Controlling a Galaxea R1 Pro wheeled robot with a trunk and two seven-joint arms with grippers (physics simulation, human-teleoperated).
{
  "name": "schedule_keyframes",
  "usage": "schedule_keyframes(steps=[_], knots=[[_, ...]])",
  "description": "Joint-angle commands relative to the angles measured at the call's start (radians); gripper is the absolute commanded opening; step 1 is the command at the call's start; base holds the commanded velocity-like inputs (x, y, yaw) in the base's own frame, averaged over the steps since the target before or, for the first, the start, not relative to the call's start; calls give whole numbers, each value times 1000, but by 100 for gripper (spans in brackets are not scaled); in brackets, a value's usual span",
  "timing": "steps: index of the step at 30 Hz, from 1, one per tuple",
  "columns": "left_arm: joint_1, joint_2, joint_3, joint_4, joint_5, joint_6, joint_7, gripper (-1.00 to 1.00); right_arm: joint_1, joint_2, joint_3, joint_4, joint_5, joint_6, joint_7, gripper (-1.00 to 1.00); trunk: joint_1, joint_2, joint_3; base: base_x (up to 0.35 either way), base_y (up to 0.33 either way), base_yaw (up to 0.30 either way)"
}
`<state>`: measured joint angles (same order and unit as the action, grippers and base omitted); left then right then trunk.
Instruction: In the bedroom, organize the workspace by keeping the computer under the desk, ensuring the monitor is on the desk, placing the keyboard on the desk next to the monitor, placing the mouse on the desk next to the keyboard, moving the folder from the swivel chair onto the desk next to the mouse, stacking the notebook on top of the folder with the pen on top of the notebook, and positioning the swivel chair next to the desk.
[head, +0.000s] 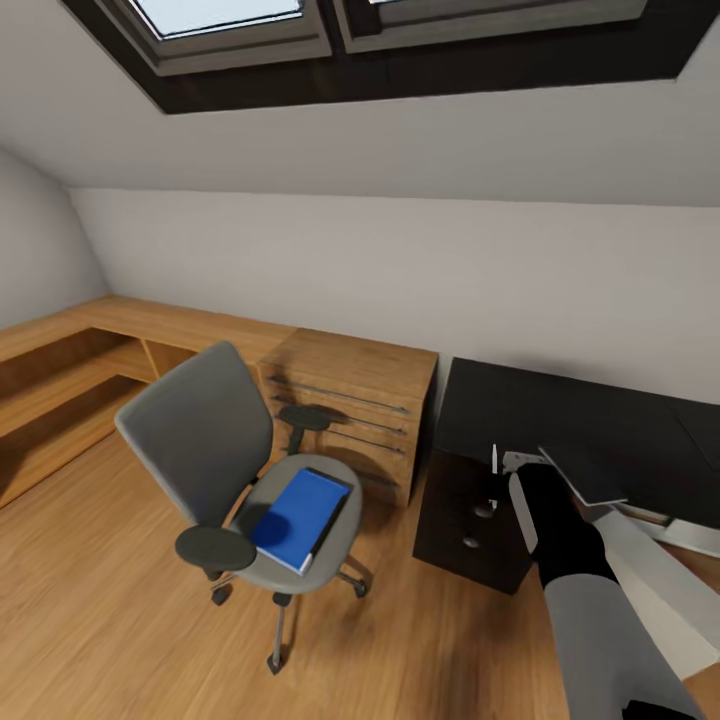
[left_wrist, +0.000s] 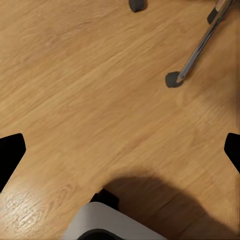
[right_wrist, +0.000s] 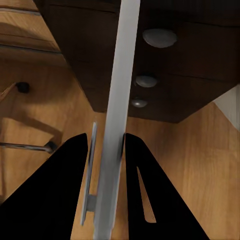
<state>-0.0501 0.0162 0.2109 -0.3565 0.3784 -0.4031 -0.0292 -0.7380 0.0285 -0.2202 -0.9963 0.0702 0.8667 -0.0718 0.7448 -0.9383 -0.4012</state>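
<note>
My right end effector (right_wrist: 106, 137) is clenched on a thin grey-silver slab seen edge-on, which I take to be the monitor (right_wrist: 117, 100). It hangs upright in front of the dark drawer unit (right_wrist: 150, 75), over bare floor and not yet on the tabletop (head: 560, 410). My left end effector (left_wrist: 122, 150) is released, with fingers spread wide and nothing between them, low over the wooden floor (left_wrist: 75, 75) near one caster (left_wrist: 172, 79) of the swivel chair (head: 200, 440).

The grip is the main risk. I hold a long slab by a narrow pinch on its faces, so a quick swing could make it pivot or slip out. Its lower end could also catch the drawer unit or the tabletop's edge if I lift too little before moving in.

The blue folder (head: 300, 517) lies flat on the chair seat at about 7 o'clock from the head view's centre. The chair stands apart from the desk, and a careless sweep of the arm or base could roll it.

The black tabletop sits at 4 o'clock, with a light-wood dresser (head: 350, 380) beside it at centre, under a sloped white ceiling with a skylight (head: 230, 20).
</note>
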Motion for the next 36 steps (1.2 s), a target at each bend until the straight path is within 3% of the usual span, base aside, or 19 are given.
schedule_keyframes(steps=[1,16,36], knots=[[0,0,-1,1,8,-3,-3,100,0,1,-2,-1,7,0,3,-100,0,-1,-1,190,-195,0],[0,-2,-2,5,7,-8,-4,100,3,2,-2,-4,6,-17,1,-100,0,-1,-1,153,-126,0],[0,-3,-1,5,8,-9,-3,100,3,2,-2,-2,6,-17,3,-100,-76,139,62,2,-2,0]])
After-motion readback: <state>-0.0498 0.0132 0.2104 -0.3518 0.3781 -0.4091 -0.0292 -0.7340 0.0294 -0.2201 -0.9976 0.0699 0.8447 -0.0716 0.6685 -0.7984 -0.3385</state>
